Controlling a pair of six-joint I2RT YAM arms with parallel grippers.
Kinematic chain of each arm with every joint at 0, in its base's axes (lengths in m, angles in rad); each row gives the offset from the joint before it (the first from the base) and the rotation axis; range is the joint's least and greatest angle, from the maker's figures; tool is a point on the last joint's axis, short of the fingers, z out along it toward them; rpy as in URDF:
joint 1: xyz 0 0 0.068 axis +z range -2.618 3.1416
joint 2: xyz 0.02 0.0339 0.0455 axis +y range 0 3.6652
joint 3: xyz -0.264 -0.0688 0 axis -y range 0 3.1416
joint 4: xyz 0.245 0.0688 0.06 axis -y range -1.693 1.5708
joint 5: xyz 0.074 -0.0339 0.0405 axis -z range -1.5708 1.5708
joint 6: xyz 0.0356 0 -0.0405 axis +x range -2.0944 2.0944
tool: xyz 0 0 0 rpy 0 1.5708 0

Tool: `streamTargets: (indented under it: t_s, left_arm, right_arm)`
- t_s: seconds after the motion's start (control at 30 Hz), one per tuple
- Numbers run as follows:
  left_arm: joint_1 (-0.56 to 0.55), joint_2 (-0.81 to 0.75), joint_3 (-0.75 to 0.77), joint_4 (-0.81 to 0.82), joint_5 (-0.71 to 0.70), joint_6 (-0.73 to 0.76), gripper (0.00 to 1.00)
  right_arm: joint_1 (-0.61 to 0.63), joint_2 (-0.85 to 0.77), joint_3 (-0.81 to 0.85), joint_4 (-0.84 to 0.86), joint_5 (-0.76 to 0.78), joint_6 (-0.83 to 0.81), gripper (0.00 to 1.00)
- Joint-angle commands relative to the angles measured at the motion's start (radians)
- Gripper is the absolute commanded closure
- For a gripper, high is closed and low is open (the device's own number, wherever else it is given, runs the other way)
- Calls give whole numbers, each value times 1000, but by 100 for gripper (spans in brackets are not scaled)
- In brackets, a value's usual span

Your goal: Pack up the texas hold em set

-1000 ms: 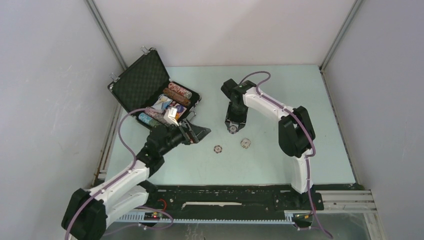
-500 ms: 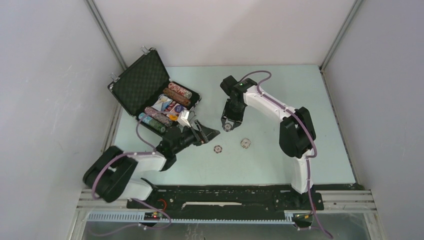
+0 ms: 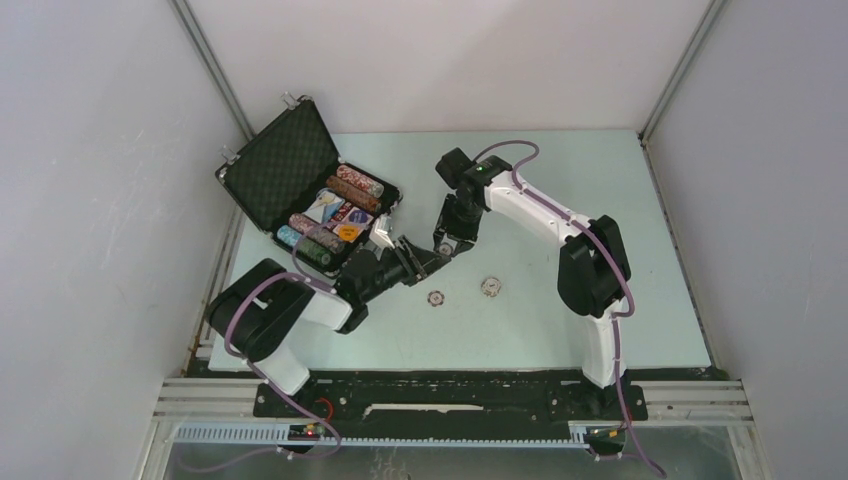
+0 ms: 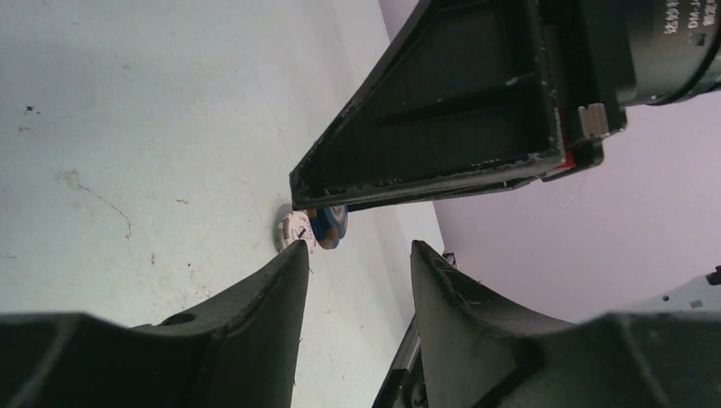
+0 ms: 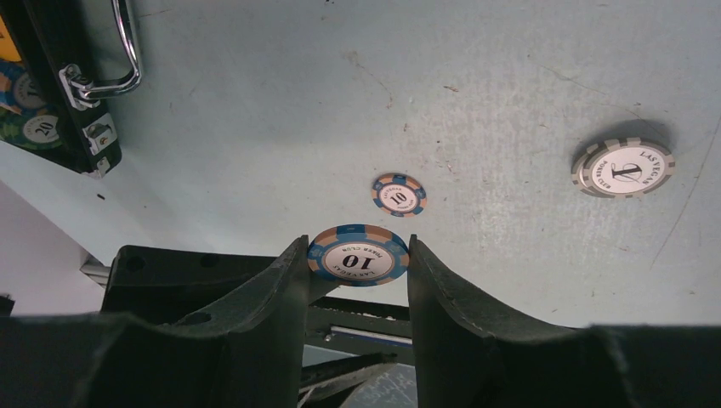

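The black case [image 3: 283, 162] lies open at the table's left, with rows of poker chips [image 3: 358, 182] and card decks [image 3: 325, 205] in its tray. My right gripper [image 5: 358, 245] is shut on a blue "10" chip [image 5: 358, 257], held flat above the table just right of the case. Its place in the overhead view is [image 3: 443, 245]. My left gripper [image 3: 420, 262] lies low beside it, open. In the left wrist view the left gripper [image 4: 359, 248] has nothing between its fingers. On the table lie another blue chip [image 5: 399, 195] and a white chip [image 5: 623, 167].
The case's silver handle [image 5: 106, 64] and latch face the right gripper. The two loose chips, blue [image 3: 436, 298] and white [image 3: 490, 287], sit in front of both grippers. Grey walls stand close behind and beside the case. A black rail [image 3: 450, 395] runs along the near edge.
My left arm has swung from over the case's tray to the right and down beside the right gripper, its jaws narrowing. The right gripper has shifted left toward the case with its chip.
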Motion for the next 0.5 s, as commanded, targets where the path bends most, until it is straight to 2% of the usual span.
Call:
streamTargets:
  t_s: [0.0, 0.4, 0.47]
  left_arm:
    - [-8, 25, 54, 64, -40, -49, 50]
    - [-11, 26, 53, 68, -115, -60, 68]
    - [-11, 27, 54, 68, -121, -61, 75]
  right_arm:
    - [7, -52, 40, 16, -20, 26, 100]
    - [18, -52, 32, 28, -28, 23, 100]
    - [20, -55, 30, 30, -25, 22, 100]
